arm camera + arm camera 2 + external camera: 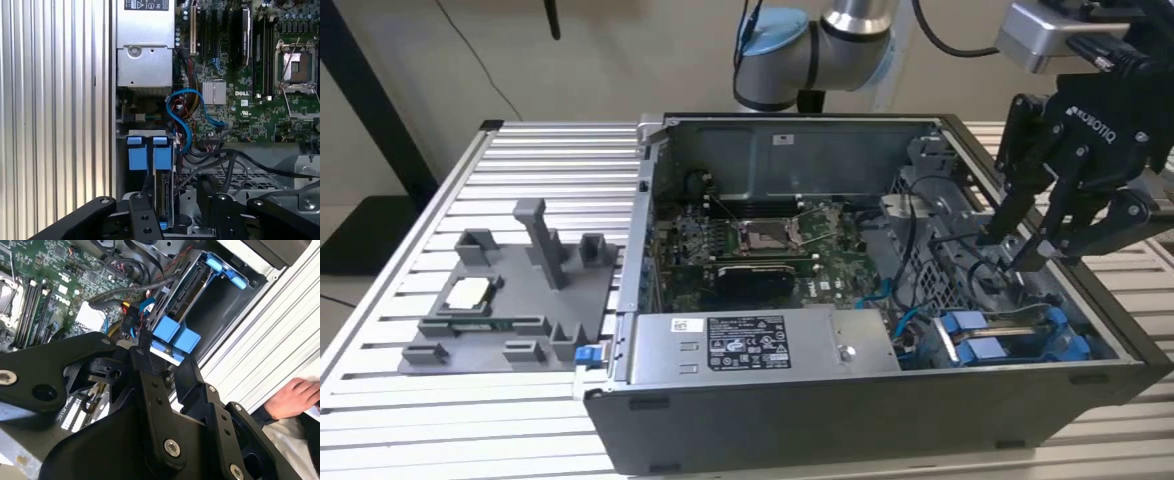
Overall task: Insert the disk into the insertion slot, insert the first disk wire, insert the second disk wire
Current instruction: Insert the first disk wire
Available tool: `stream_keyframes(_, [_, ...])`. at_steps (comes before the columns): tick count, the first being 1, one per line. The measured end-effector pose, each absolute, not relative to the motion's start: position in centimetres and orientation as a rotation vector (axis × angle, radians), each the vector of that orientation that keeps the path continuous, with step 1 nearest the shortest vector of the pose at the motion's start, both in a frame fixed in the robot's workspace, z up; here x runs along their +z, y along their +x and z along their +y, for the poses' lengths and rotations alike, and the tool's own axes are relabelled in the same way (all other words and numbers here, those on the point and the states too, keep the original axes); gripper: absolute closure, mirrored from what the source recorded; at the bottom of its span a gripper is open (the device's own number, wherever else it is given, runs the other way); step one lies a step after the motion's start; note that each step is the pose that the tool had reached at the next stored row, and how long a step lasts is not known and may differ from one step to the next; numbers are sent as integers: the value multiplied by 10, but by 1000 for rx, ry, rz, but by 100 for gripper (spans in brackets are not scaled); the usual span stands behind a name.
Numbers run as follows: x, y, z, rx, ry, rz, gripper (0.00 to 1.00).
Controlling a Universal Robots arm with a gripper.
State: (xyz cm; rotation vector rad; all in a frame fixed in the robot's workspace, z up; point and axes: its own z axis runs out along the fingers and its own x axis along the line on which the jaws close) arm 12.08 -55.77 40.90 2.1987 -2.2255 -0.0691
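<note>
— Where's the disk?
— Your disk (977, 338) sits slotted in a corner of the computer case (854, 425), just beside the power supply (761, 345).
— And the jaws?
— Your jaws hang parted, gripping nothing, above that same corner of the case.

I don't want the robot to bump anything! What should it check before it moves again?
1. Is the disk in its slot? Ok: its blue carrier sits in the bay.
2. Is the end effector empty? Ok: fingers apart, nothing held.
3. Are the disk wires plugged in? Cannot tell; a blue cable loops beside the bay.
4. Are people clear? Not ok: a hand lies just past the table in the second wrist view.
5. Is the case open for reaching in? Ok.
</note>
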Motion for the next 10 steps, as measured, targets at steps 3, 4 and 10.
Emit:
stream_keyframes(3, [407, 121, -555, -93, 2209, -2235, 53])
stream_keyframes(4, [406, 121, -554, -96, 2211, -2237, 53])
stream_keyframes(10, [401, 121, -548, -125, 2225, -2249, 53])
